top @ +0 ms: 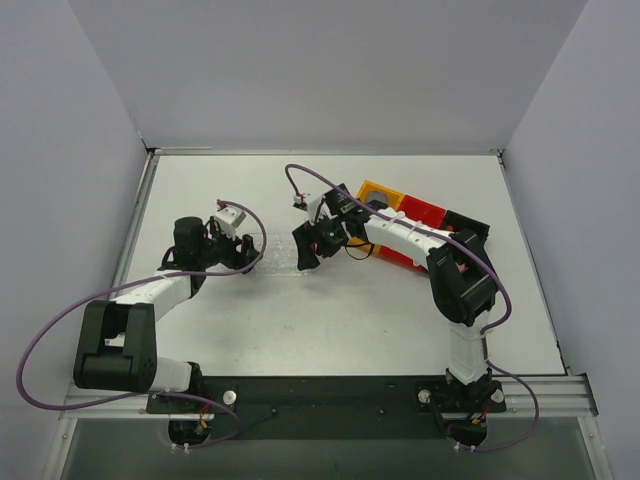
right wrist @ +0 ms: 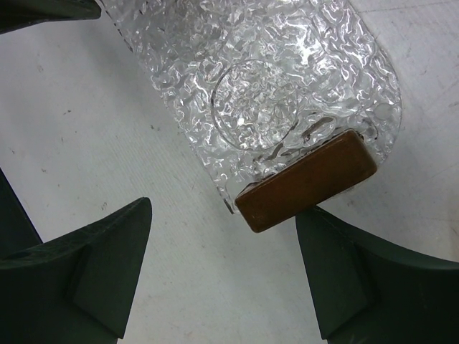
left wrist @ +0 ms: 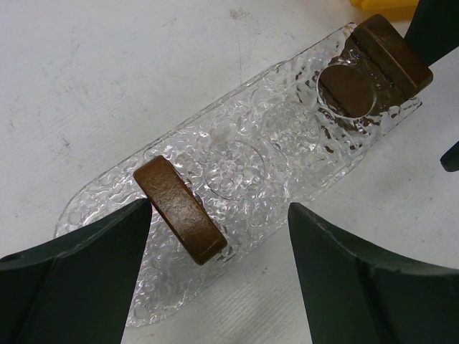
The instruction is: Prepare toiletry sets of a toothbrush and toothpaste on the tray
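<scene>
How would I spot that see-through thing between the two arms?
On the white table, look between the left gripper and the right gripper. There lies the tray: a narrow, clear, pebbled strip with a dark brown wooden block at each end, unlike the opaque orange and red bins farther right.

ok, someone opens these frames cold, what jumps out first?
The clear dimpled tray at mid-table, brown wood at each end, fills both wrist views. The two arms lean in on it from either side, the left gripper open over one end block and the right gripper open over the other end block. Behind the right arm sit an orange bin and a red bin.
</scene>
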Robot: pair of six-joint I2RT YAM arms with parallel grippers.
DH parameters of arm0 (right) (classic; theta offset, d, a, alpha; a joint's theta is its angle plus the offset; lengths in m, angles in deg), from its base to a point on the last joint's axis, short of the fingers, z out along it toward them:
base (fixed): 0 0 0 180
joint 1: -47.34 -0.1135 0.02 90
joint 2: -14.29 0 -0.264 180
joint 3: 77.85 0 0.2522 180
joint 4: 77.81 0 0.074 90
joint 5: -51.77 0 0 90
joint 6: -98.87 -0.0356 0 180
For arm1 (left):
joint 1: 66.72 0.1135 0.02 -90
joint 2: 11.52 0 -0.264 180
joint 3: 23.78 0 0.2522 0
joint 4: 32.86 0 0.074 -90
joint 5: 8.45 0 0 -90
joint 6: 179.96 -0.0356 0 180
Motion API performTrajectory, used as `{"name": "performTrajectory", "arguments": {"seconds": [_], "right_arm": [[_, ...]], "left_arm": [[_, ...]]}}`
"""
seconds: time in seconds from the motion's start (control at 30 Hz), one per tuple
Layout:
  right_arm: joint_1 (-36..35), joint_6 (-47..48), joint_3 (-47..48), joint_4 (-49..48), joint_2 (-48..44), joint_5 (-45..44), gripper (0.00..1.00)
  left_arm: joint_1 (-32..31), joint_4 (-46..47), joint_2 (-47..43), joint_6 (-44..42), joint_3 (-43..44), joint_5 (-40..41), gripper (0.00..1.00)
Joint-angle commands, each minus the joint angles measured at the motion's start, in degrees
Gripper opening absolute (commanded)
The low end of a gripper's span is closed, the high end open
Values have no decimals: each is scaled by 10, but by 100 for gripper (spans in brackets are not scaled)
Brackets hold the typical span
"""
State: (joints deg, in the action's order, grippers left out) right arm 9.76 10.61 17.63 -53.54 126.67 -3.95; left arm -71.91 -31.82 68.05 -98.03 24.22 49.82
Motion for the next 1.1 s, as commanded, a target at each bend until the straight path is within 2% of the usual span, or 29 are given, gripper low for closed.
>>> {"name": "performTrajectory", "arguments": {"seconds": [0.0,1.07], "right_arm": [[-3,9,-7,-2,-33,3,76],[-3,14,-11,0,-44,-4,76]], "left_arm": [[-8,17,-1,-4,21,-23,87],[-9,-7,-31,-21,2,-26,88]]}}
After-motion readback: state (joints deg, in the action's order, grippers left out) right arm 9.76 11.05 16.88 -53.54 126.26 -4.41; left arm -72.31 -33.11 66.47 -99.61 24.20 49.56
